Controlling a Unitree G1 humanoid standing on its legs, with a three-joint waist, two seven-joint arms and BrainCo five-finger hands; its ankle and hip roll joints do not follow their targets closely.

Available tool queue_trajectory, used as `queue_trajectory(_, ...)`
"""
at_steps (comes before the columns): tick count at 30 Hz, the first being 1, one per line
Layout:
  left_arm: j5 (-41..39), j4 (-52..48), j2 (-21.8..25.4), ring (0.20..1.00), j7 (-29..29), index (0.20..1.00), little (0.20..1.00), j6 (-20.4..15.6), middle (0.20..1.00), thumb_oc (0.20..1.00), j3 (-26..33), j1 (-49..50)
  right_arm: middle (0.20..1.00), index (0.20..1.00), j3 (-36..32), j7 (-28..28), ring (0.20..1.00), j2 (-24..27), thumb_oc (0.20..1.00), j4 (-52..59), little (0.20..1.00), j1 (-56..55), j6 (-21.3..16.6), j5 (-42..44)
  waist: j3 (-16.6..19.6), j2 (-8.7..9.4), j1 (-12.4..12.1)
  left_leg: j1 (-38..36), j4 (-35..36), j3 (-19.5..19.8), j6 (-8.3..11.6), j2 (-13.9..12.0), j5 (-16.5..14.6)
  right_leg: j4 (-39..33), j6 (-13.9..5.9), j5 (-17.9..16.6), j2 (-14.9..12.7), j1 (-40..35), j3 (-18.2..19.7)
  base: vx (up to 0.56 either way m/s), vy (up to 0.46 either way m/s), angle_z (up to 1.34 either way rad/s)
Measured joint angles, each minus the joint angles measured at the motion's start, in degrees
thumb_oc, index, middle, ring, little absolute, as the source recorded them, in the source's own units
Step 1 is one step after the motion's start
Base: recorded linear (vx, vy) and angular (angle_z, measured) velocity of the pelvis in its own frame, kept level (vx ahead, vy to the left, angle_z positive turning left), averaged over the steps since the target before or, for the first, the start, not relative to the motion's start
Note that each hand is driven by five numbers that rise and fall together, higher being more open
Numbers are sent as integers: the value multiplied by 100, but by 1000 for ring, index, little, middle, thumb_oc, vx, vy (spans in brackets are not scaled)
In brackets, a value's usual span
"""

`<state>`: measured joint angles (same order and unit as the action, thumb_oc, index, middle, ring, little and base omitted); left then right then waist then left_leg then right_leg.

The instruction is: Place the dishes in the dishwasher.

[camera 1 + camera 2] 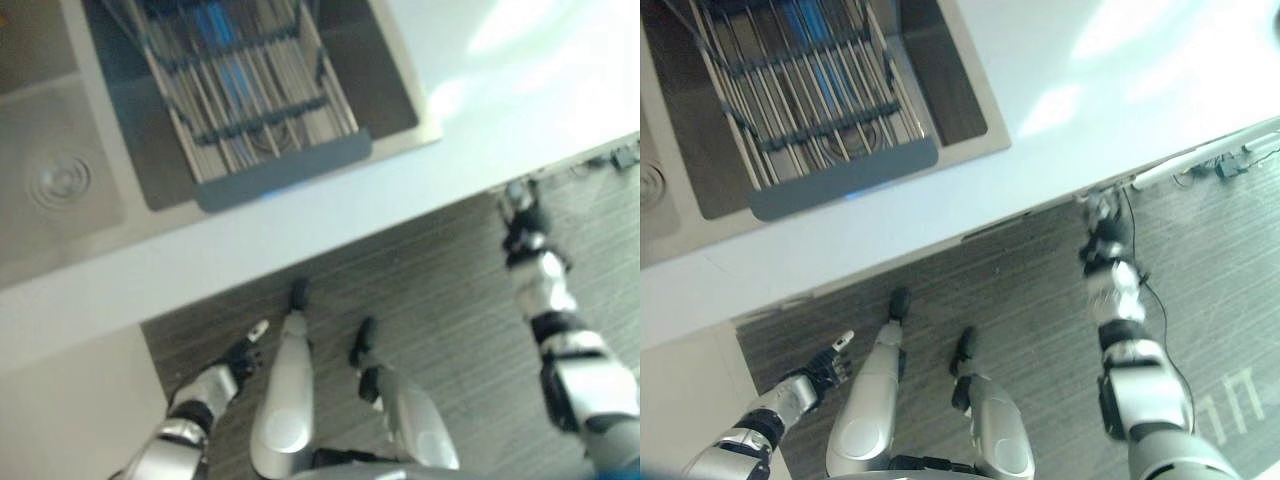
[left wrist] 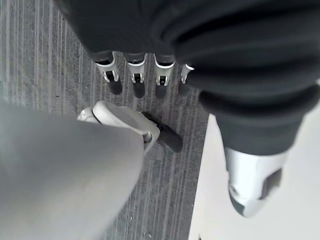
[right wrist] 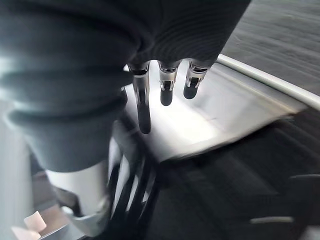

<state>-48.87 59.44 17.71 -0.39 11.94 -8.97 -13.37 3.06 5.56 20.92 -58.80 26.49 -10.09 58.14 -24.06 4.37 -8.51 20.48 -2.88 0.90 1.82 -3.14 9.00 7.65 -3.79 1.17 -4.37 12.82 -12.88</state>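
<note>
Left eye view: a wire dish rack (image 1: 250,100) sits in the sink basin (image 1: 385,90) at the upper centre of the frame, set into a pale countertop (image 1: 300,225) that crosses the frame diagonally; a drain (image 1: 62,178) shows at the upper left. No dishes or dishwasher can be made out. The left hand (image 1: 238,355) hangs at the lower left over the dark striped floor (image 1: 440,300), fingers relaxed and straight, holding nothing. The right hand (image 1: 520,215) reaches up at the right, near the counter's edge; its wrist view shows straight fingers (image 3: 166,90) in front of a pale ledge, empty too. Judging by this, both hands are free, and the scene fits either a reach for dishes or a finished load.
</note>
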Motion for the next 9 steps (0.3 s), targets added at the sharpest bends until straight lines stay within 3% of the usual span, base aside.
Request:
queue_trajectory(2,1,31,-88,1000,-122,1000,1000,-150,1000,1000,17,93,1000,1000,153,171,1000,-53,1000,-473,1000,-948,125,-199,208,-383,212,-157,181,-56,-108,108,64,17,-73,28,-124,-52,16,-112,163,-7)
queue_trajectory(4,3,280,-51,1000,-299,1000,1000,-297,1000,1000,276,220,1000,1000,-3,451,1000,-38,1000,-911,1000,-1531,85,-196,297,-534,433,-455,336,-199,-161,134,105,-172,-133,-42,-153,-314,118,-76,155,-27)
queue_trajectory(6,14,610,23,1000,-507,1000,1000,-389,1000,1000,292,465,1000,1000,-196,593,1000,23,1000,-1098,1000,-2013,89,-198,594,-563,678,-794,528,-332,-86,120,7,-485,-144,-115,-116,-672,239,-30,174,-30)
queue_trajectory(9,205,917,-215,1000,-863,1000,1000,-425,1000,1000,525,687,1000,1000,-500,786,1000,43,1000,-1288,1000,-2363,85,-363,1137,-664,724,-1259,824,-735,-96,40,-109,-965,-67,-247,-107,-1220,166,47,152,4)
